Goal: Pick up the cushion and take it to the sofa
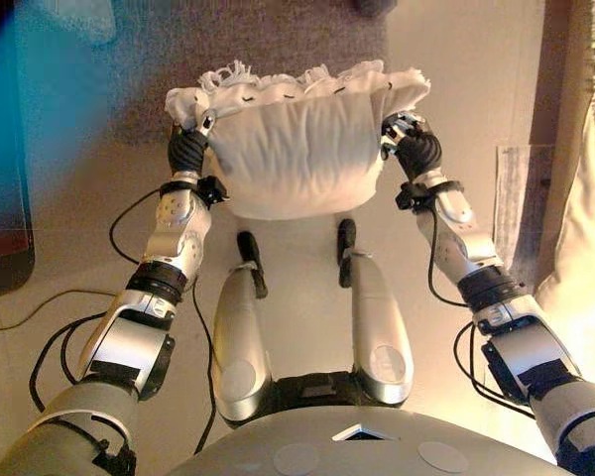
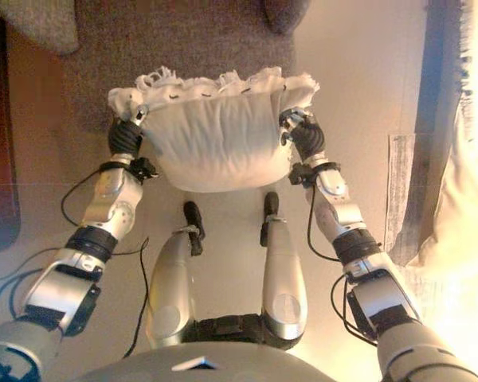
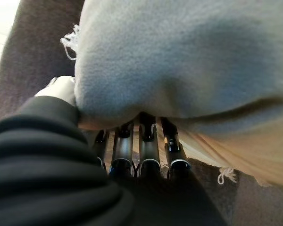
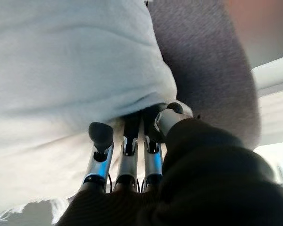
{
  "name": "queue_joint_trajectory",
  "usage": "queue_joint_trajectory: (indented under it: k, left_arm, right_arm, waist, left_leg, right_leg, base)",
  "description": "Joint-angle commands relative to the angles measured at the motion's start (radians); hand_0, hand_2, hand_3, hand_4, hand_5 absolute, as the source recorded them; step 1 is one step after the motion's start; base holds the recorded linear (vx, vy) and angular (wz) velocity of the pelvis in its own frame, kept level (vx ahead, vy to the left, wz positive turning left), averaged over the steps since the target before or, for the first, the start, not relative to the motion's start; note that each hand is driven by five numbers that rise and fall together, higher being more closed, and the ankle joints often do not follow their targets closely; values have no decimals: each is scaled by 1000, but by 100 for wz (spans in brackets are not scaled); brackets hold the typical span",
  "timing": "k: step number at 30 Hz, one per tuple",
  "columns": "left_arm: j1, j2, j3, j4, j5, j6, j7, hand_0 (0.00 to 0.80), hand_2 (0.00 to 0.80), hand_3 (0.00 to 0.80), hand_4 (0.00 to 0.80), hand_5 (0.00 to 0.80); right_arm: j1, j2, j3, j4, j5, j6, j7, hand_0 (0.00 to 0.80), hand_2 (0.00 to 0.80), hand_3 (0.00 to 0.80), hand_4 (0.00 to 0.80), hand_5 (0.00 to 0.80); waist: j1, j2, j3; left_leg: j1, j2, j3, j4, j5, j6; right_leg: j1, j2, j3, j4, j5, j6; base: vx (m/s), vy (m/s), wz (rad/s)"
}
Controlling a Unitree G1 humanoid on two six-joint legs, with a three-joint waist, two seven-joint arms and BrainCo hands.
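the white cushion [image 1: 297,149] with a frilled edge is held off the floor in front of the grey sofa [image 1: 278,40]. the left robot hand [image 1: 188,149] grips the cushion's left side and the right robot hand [image 1: 414,147] its right side, fingers curled into the fabric.

cushion [image 1: 297,149] soft matt cloth w/ fringe, sofa [image 1: 159,69] rough

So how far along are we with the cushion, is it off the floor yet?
The pick-up looks done: the white fringed fabric cushion hangs between the left hand and right hand, one at each side, in front of the grey sofa. The fingers go under the fabric in both wrist views. Left: the carry to the sofa.
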Motion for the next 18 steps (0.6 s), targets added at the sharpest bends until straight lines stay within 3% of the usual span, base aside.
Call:
queue_joint_trajectory:
  k: [1, 2, 4, 7, 11, 18]
  left_arm:
    - [59, -71, -22, -180, 37, -90, -92, 800, 800, 800, 800, 800]
    - [90, -77, -14, -190, 37, -88, -102, 800, 800, 800, 800, 800]
    - [146, -86, 7, -209, 33, -70, -128, 800, 800, 800, 800, 800]
    - [218, -89, 33, -239, 38, -28, -181, 800, 800, 800, 800, 800]
    - [289, -88, 43, -271, 73, 18, -206, 800, 800, 800, 800, 800]
    - [303, -73, 63, -286, 64, 52, -211, 800, 800, 800, 800, 800]
  right_arm:
    - [77, 29, -15, -147, -61, -44, 99, 800, 800, 800, 800, 800]
    - [104, 25, -20, -156, -70, -37, 112, 800, 800, 800, 800, 800]
    - [142, 21, -28, -163, -103, -16, 119, 800, 800, 800, 800, 800]
    - [214, 22, -41, -180, -113, 7, 125, 800, 800, 800, 800, 800]
    - [325, 32, -67, -205, -107, 9, 145, 800, 800, 800, 800, 800]
    - [353, 58, -65, -191, -119, -1, 142, 800, 800, 800, 800, 800]
  waist:
    - [26, 12, -234]
    - [29, 8, -249]
    - [47, 14, -287]
    - [68, 33, -347]
    - [63, 34, -421]
    - [53, 43, -469]
  left_leg:
    - [-12, 6, -88, 11, 54, 1]
    - [7, -7, -87, 22, 41, 3]
    - [62, -69, -105, -21, 39, 16]
    - [162, -115, -71, -171, 72, 27]
    - [284, -124, -41, -259, 61, 43]
    - [398, -128, 1, -335, 51, 66]
  right_leg:
    - [122, 21, -19, -132, 30, -33]
    - [153, 20, -22, -152, 33, -36]
    - [215, 27, -30, -197, 37, -32]
    - [311, 47, -55, -261, 35, -18]
    - [403, 53, -68, -326, 43, -7]
    - [468, 35, -78, -345, 55, 16]
  base:
    - [195, -55, -9]
    - [230, -25, -11]
    - [253, 32, -14]
    - [298, 55, -22]
    - [258, 71, -8]
    - [121, 91, -1]
